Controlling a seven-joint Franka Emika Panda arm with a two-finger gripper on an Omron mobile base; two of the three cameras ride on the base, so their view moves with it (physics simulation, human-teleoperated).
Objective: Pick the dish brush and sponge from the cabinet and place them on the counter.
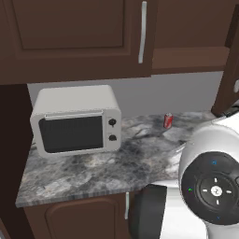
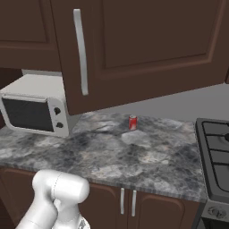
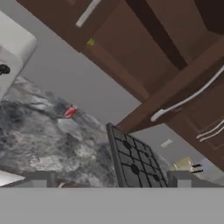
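The sponge (image 3: 90,42) is a tiny green speck with a yellow edge at the front of the shelf inside the cabinet (image 3: 131,48). The dish brush is hidden. In the hand view my gripper (image 3: 112,179) is open, its two fingertips (image 3: 41,177) far apart with nothing between them, well away from the shelf. The cabinet (image 1: 70,28) hangs above the counter (image 1: 93,172), and its bare brown shelf (image 1: 186,58) shows at the right. One cabinet door (image 2: 143,44) stands swung out over the counter (image 2: 134,156), silver bar handle (image 2: 80,58) on its edge.
A white microwave (image 1: 74,119) stands at the counter's left end. A small red can (image 2: 132,122) sits near the back wall. A black stove (image 2: 214,147) adjoins the counter on the right. The open door has a long handle (image 3: 188,98).
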